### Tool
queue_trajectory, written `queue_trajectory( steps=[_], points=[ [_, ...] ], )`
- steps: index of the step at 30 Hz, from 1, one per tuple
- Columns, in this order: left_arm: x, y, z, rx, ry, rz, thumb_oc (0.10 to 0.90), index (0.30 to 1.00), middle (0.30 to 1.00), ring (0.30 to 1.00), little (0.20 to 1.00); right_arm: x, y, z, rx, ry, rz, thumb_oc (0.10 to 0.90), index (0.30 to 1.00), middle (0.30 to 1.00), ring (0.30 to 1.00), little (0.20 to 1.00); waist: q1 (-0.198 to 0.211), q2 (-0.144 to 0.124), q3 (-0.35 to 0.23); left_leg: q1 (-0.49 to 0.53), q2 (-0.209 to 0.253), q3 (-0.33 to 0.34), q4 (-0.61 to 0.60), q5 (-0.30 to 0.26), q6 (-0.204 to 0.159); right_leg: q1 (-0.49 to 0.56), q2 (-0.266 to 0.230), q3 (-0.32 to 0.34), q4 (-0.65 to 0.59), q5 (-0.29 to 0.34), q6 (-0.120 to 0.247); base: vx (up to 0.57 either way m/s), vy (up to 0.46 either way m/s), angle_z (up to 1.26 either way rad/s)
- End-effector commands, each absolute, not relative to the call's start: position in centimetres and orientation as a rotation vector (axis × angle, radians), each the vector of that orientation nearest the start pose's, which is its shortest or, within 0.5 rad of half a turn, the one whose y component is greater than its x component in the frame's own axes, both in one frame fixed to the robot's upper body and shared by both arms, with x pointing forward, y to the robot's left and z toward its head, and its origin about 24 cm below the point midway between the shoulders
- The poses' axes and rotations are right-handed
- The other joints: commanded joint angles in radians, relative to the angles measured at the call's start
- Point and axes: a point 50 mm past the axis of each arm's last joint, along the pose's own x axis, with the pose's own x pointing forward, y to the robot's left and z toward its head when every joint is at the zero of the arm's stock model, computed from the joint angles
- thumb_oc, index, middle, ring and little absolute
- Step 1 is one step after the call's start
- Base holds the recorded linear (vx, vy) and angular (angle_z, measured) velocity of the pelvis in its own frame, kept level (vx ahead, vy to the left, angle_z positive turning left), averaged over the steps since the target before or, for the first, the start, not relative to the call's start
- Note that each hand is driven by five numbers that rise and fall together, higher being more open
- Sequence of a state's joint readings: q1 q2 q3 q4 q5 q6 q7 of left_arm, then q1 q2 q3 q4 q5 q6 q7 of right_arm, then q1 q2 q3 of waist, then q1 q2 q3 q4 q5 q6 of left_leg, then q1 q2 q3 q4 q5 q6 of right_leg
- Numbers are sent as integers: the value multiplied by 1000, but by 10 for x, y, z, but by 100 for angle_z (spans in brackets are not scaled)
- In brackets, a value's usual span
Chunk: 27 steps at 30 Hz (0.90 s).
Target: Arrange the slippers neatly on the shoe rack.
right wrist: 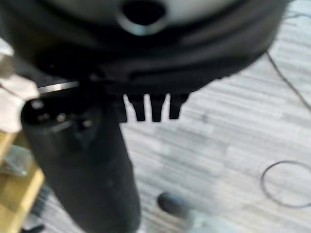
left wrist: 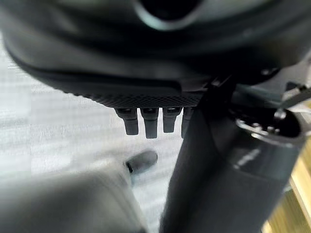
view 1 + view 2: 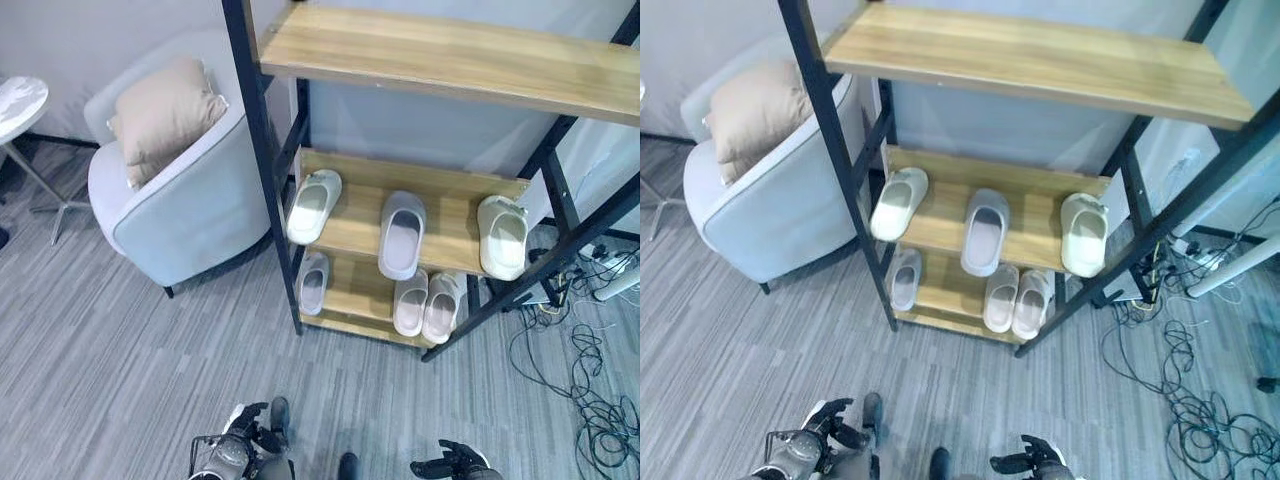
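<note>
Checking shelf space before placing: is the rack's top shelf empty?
Empty: the top shelf shows bare wood, while slippers sit on the middle shelf and bottom shelf.

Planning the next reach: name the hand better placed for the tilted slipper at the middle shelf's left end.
Left, probably. The tilted slipper sits on the rack's left side, nearer the left hand than the right hand. Both hang empty.
</note>
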<state>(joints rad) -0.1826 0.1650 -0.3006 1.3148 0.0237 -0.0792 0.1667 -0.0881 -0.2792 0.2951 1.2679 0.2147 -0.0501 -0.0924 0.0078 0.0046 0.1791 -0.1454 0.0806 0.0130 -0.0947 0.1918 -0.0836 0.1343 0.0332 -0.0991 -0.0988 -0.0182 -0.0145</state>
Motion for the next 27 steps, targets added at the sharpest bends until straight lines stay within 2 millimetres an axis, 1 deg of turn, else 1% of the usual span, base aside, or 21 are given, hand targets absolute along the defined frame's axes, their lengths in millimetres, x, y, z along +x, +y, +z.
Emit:
queue_trajectory(
  steps=[1,2,3,4,5,7,9,10,11,12,13,14,15,16,17,19,21,23,24,26,27],
  points=[
    [130,224,-154,590,1109,-17,800,900,900,900,900,124,-232,-153,-259,1098,-129,800,900,900,900,900,17,-56,-45,-15,-38,8,49,-90,41,36,-111,29,25,-118,118,277,242,-65],
    [130,224,-154,590,1109,-17,800,900,900,900,900,124,-232,-153,-259,1098,-128,800,900,900,900,900,18,-57,-45,-15,-38,9,49,-91,42,36,-112,30,24,-118,118,264,256,-37],
    [136,230,-151,583,1088,11,800,900,900,900,900,121,-225,-155,-246,1115,-107,800,900,900,900,900,20,-74,-67,-9,-59,16,60,-121,62,23,-141,43,45,-111,140,255,254,-18],
    [141,233,-148,581,1074,24,800,900,900,900,900,120,-222,-156,-242,1119,-97,800,900,900,900,900,21,-82,-76,-6,-69,18,63,-134,71,13,-151,48,64,-110,150,253,253,0],
    [141,233,-148,581,1074,24,800,900,900,900,900,120,-222,-156,-242,1119,-97,800,900,900,900,900,21,-82,-76,-6,-69,18,63,-134,71,13,-151,48,64,-110,150,153,167,3],
    [154,236,-142,569,1030,51,800,900,900,900,900,125,-217,-156,-229,1106,-83,800,900,900,900,900,20,-94,-76,15,-87,22,63,-158,91,-34,-166,55,159,-92,169,139,182,-6],
    [167,238,-136,551,986,81,800,900,900,900,900,133,-214,-153,-224,1082,-75,800,900,900,900,900,18,-101,-63,33,-98,29,61,-172,105,-88,-187,42,268,-21,205,100,184,-12],
    [175,238,-132,547,958,90,800,900,900,900,900,138,-213,-152,-223,1066,-74,800,900,900,900,900,14,-99,-52,41,-98,30,62,-177,112,-124,-192,33,335,13,212,103,210,-19],
    [183,237,-128,552,932,84,800,900,900,900,900,142,-212,-150,-213,1048,-83,800,900,900,900,900,5,-90,-38,75,-92,29,51,-191,118,-172,-198,5,408,34,207,117,190,-18],
    [185,237,-127,567,921,77,800,900,900,900,900,143,-213,-150,-216,1045,-89,800,900,900,900,900,0,-85,-31,95,-91,30,46,-197,121,-187,-207,-18,407,45,198,150,155,-22],
    [186,237,-127,574,917,71,800,900,900,900,900,142,-214,-150,-220,1044,-94,800,900,900,900,900,-6,-82,-26,110,-93,28,38,-202,122,-185,-212,-35,376,41,191,89,55,-7],
    [186,237,-127,574,917,71,800,900,900,900,900,142,-214,-150,-220,1044,-94,800,900,900,900,900,-7,-81,-24,112,-93,27,37,-202,122,-181,-212,-36,375,41,191,158,30,-7],
    [183,236,-129,585,928,57,800,900,900,900,900,141,-216,-150,-229,1045,-104,800,900,900,900,900,-11,-73,-24,137,-90,30,17,-217,118,-191,-219,-65,294,22,181,116,13,5],
    [183,236,-129,585,928,57,800,900,900,900,900,140,-216,-150,-230,1045,-105,800,900,900,900,900,-12,-72,-22,139,-89,29,17,-218,118,-187,-218,-67,293,21,181,209,10,-3],
    [178,234,-131,600,946,34,800,900,900,900,900,139,-217,-150,-238,1051,-106,800,900,900,900,900,-21,-65,-19,153,-86,36,10,-227,113,-206,-229,-79,215,33,184,97,-6,0],
    [176,234,-133,615,957,19,800,900,900,900,900,140,-218,-150,-241,1050,-107,800,900,900,900,900,-28,-61,-12,163,-85,37,10,-230,112,-221,-230,-72,192,48,188,120,-9,-4],
    [166,233,-138,669,990,-37,800,900,900,900,900,142,-222,-148,-248,1045,-115,800,900,900,900,900,-43,-54,-4,184,-86,31,10,-245,109,-235,-232,-28,140,74,203,159,-36,2],
    [163,232,-139,674,1000,-48,800,900,900,900,900,141,-222,-148,-250,1046,-117,800,900,900,900,900,-44,-53,-3,192,-85,34,9,-251,108,-232,-236,-23,127,82,207,115,-69,1],
    [156,233,-142,680,1021,-55,800,900,900,900,900,141,-224,-148,-254,1040,-118,800,900,900,900,900,-44,-50,-5,207,-83,33,8,-262,103,-235,-250,-31,107,98,211,116,-86,6],
    [153,234,-143,677,1029,-54,800,900,900,900,900,141,-224,-148,-258,1040,-117,800,900,900,900,900,-43,-49,-6,214,-83,33,7,-265,100,-233,-253,-41,96,104,212,126,-119,7],
    [149,234,-145,672,1037,-51,800,900,900,900,900,140,-225,-148,-267,1042,-112,800,900,900,900,900,-39,-52,-11,224,-88,32,7,-273,94,-221,-258,-69,67,111,214,130,-135,10]
  ],
)
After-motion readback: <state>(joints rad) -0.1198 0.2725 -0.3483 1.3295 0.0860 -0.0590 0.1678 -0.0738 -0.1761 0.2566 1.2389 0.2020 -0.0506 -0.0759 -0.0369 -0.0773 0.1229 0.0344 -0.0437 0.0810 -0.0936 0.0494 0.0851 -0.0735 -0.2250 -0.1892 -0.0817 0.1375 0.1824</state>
